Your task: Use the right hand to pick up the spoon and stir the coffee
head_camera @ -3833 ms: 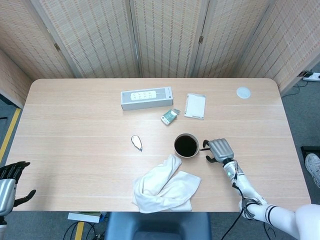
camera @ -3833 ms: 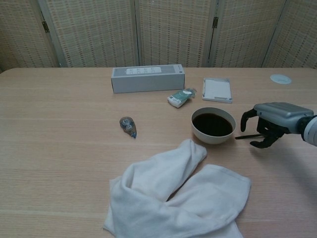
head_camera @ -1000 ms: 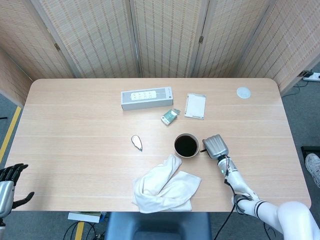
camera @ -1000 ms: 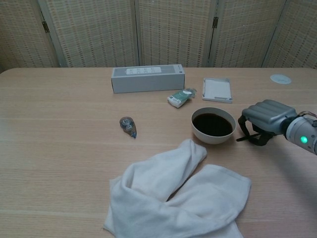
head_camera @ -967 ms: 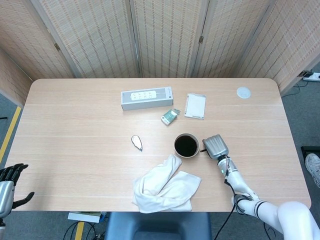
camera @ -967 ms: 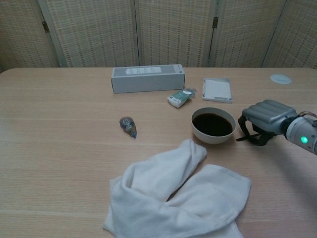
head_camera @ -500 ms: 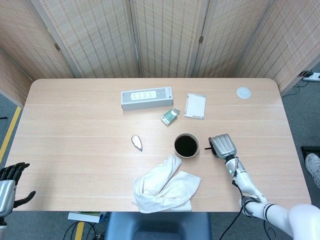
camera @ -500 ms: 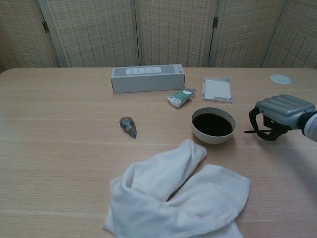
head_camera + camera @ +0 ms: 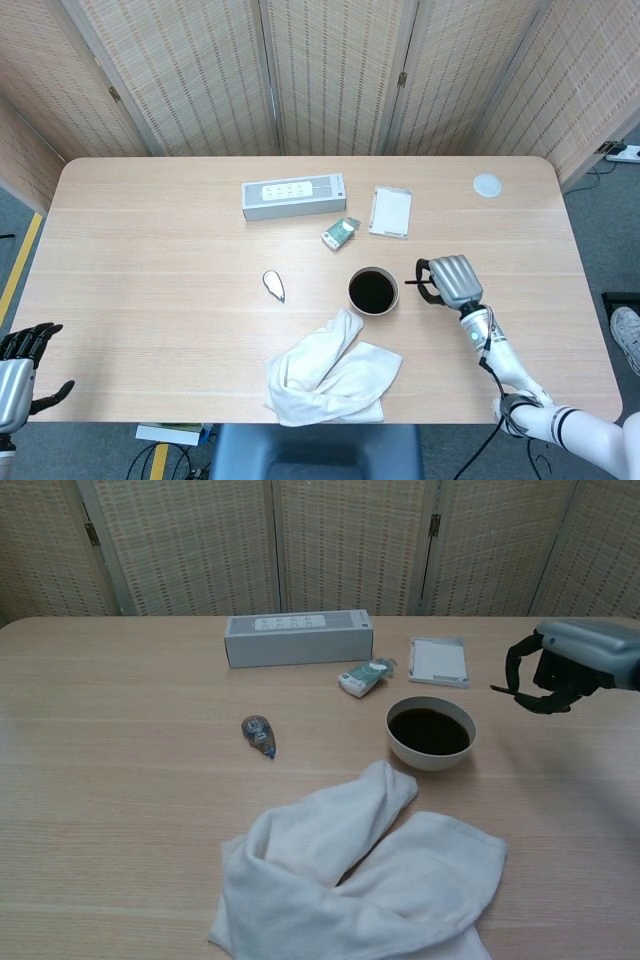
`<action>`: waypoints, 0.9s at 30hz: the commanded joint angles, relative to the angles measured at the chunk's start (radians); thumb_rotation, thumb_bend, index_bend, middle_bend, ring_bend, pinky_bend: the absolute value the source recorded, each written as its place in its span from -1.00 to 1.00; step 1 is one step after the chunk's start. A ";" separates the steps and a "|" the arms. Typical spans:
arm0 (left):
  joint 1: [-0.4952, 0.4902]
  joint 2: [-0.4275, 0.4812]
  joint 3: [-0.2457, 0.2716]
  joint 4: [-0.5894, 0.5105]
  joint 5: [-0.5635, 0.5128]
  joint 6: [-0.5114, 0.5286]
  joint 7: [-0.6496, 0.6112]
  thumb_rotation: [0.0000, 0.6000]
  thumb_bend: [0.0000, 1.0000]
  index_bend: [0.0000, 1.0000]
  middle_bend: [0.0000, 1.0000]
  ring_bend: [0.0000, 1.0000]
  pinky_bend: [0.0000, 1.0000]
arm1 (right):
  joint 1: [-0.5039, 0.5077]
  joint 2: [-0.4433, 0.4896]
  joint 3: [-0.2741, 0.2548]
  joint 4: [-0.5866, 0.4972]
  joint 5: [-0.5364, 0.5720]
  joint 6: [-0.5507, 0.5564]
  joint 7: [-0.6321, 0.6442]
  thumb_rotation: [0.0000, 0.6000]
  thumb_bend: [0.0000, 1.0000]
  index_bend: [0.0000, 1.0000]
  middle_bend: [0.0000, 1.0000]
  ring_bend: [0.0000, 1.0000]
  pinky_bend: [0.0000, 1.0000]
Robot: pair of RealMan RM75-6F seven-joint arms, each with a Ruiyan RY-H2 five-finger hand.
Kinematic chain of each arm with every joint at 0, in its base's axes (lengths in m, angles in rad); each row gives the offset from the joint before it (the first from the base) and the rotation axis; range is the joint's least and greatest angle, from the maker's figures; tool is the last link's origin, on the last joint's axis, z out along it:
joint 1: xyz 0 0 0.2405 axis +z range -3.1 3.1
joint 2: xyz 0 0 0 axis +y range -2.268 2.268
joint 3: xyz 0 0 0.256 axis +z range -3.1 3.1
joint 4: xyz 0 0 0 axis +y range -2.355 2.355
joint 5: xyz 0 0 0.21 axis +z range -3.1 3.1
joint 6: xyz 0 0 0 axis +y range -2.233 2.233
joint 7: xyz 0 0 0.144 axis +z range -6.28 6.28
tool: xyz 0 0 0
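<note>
Right hand [image 9: 570, 665] with spoon [image 9: 503, 689], now higher than before beside cup [image 9: 431, 733].

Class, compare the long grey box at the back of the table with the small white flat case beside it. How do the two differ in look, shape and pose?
The long grey box is a bar-shaped block with a white panel on top; the white flat case is thin and nearly square. The box is grey, the case white with a pale border. The box lies crosswise along the table's back; the case lies flat, further right. Both rest on the wooden table, apart from each other.
</note>
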 commanded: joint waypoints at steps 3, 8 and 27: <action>0.000 0.006 0.001 -0.009 0.007 0.002 -0.012 1.00 -0.57 -0.60 -0.59 -0.63 -0.62 | 0.020 0.021 0.047 -0.088 0.017 -0.037 0.151 1.00 -0.10 0.40 0.99 1.00 1.00; 0.002 0.017 0.005 -0.019 0.009 0.001 -0.039 1.00 -0.57 -0.60 -0.59 -0.63 -0.62 | 0.046 -0.048 0.076 -0.065 0.024 -0.055 0.281 1.00 -0.10 0.41 0.99 1.00 1.00; 0.027 0.039 0.014 -0.011 -0.004 0.015 -0.067 1.00 -0.57 -0.60 -0.59 -0.63 -0.62 | 0.144 -0.303 0.116 0.187 0.035 -0.130 0.546 1.00 -0.01 0.45 0.99 1.00 1.00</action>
